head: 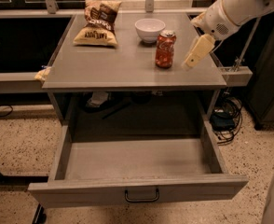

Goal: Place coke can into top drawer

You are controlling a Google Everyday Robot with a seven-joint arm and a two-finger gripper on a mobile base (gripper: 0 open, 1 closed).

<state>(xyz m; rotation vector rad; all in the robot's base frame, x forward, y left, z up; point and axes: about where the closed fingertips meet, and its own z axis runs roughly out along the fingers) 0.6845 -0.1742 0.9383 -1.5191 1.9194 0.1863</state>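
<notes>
The coke can (165,49) stands upright on the grey table top (127,64), right of centre and just in front of the white bowl. My gripper (194,57) hangs well above the table top a short way to the right of the can, apart from it and holding nothing. The top drawer (137,190) is pulled out wide below the table, its grey inside bare and its black wire handle (141,196) at the middle of the front panel.
A white bowl (149,29) sits behind the can. A brown chip bag (98,22) lies at the back left of the table top. Cables (225,118) lie on the speckled floor to the right. A dark cabinet (272,78) stands at the far right.
</notes>
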